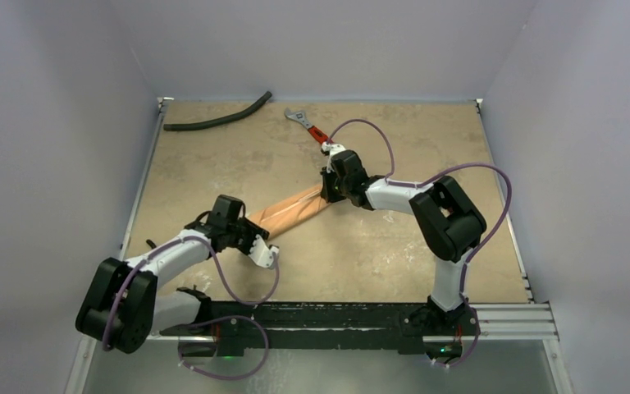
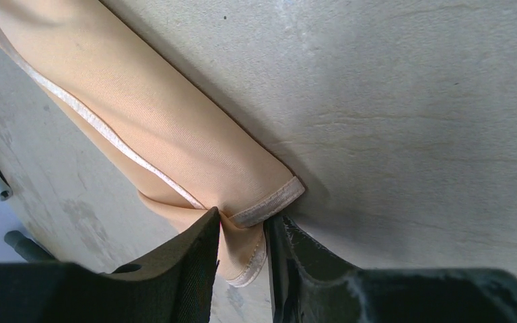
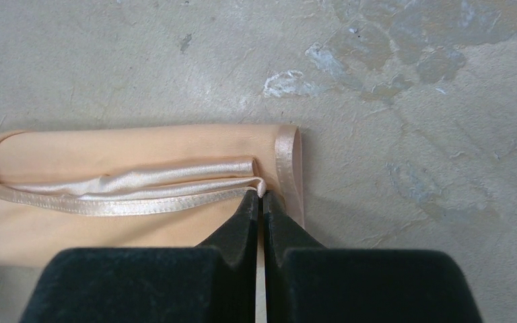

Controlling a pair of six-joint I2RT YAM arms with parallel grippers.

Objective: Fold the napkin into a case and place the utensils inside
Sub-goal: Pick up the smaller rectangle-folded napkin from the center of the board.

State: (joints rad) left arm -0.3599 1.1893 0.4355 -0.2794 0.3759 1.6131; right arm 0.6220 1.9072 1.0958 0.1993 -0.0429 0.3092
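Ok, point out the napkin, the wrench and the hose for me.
napkin (image 1: 291, 209), top view, middle of the folded strip
wrench (image 1: 318, 135), top view, red handle
hose (image 1: 213, 123), top view, halfway along it

Lab test cell: plain walls, scuffed table.

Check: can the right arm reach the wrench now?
Probably yes: the wrench lies just beyond the right gripper, nothing between, but that gripper is shut on the napkin and must release first.

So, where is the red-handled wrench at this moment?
In the top view the wrench lies near the far edge of the table, about mid-width, just beyond the far end of the napkin, with the black hose to its left.
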